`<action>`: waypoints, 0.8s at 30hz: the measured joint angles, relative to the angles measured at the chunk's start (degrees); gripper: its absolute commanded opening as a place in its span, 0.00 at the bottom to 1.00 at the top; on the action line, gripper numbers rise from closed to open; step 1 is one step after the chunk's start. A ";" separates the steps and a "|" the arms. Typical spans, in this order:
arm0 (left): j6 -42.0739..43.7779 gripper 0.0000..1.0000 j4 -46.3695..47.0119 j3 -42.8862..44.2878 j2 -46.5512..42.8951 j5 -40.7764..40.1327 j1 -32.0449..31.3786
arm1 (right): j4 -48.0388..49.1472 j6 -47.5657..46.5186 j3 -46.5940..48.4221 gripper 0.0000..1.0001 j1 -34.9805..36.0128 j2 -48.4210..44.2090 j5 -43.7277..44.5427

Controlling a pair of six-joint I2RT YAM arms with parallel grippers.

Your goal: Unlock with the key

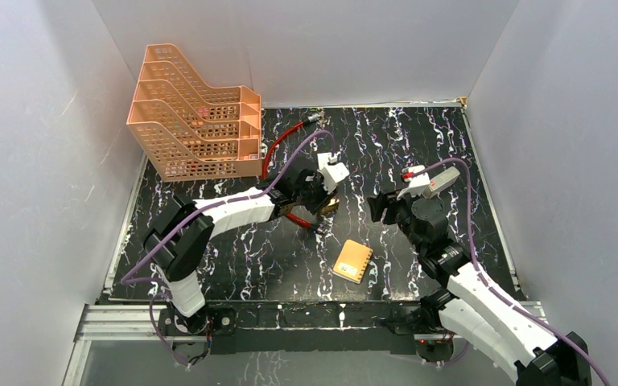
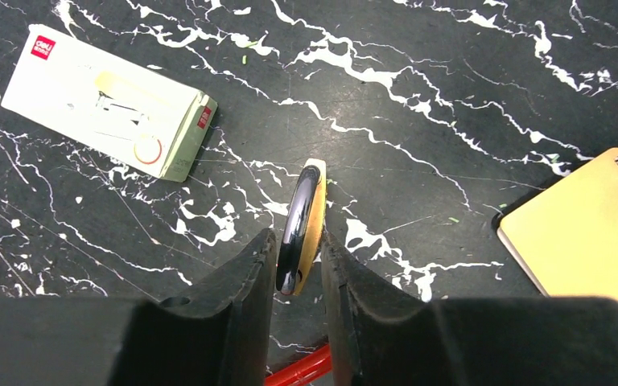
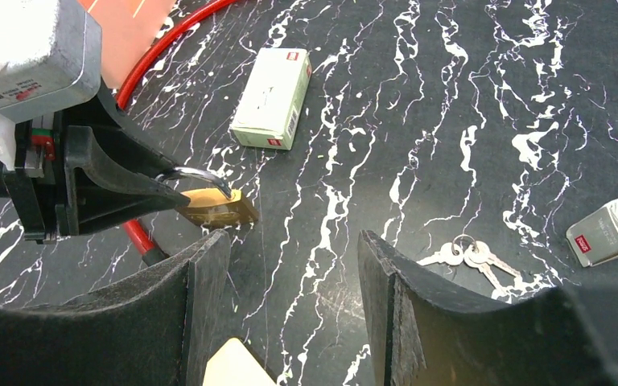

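- Grippers: the left gripper (image 1: 324, 199) is drawn narrow, its fingers (image 2: 249, 273) pressed on the two flat faces of the brass padlock (image 3: 219, 209). The right gripper (image 3: 294, 297) stands wide with nothing between its fingers.
- Padlock: it looks rigid, dense and smooth-sided. It is pinched high on the body, with the steel shackle (image 3: 197, 173) at the top. Where the keyhole faces cannot be told.
- Key: the key (image 3: 476, 256), one of two joined together, lies flat on the marbled table (image 3: 418, 121). It is just right of the right gripper's fingers and well apart from the padlock. I judge it light, stiff, thin and slippery, with little edge to catch while it lies flat on a hard top. The broad head end is the place to pinch, so the blade stays free for the lock.
- Views: the top view alone shows both arms, the orange tray (image 1: 197, 121) and the notebook (image 1: 352, 260), but the key is too small to find there. Only the right wrist view shows the key. The left wrist view shows the padlock edge-on between the fingers, and no key.
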 measured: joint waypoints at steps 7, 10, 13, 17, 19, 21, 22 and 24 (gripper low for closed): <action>-0.46 0.61 -0.17 -0.83 -1.84 0.20 -0.15 | -1.88 -0.09 0.13 0.68 0.00 -2.10 0.22; -0.70 0.98 -0.61 -0.92 -4.33 -0.76 -0.20 | -3.48 0.02 1.01 0.69 0.00 -2.03 0.63; -0.39 0.98 -0.83 -1.31 -8.66 -2.47 -0.20 | -6.21 1.22 3.69 0.69 0.00 -0.52 1.95; -1.11 0.98 -1.44 -1.44 -16.92 -5.79 -0.22 | -12.24 5.51 10.47 0.67 -0.02 5.84 6.71; -3.02 0.98 -2.12 -1.42 -21.62 -8.26 -0.22 | -15.61 8.22 13.92 0.65 -0.39 10.16 9.07; -6.45 0.98 -3.93 -1.42 -26.86 -11.34 -0.24 | -17.70 10.16 15.89 0.61 -1.18 13.66 10.38; -7.76 0.98 -4.79 -1.44 -28.63 -12.28 -0.24 | -18.47 11.34 16.46 0.59 -1.84 15.37 10.78; -11.78 0.98 -6.99 -2.14 -33.70 -14.58 -0.24 | -19.15 12.98 16.59 0.56 -3.48 17.79 11.08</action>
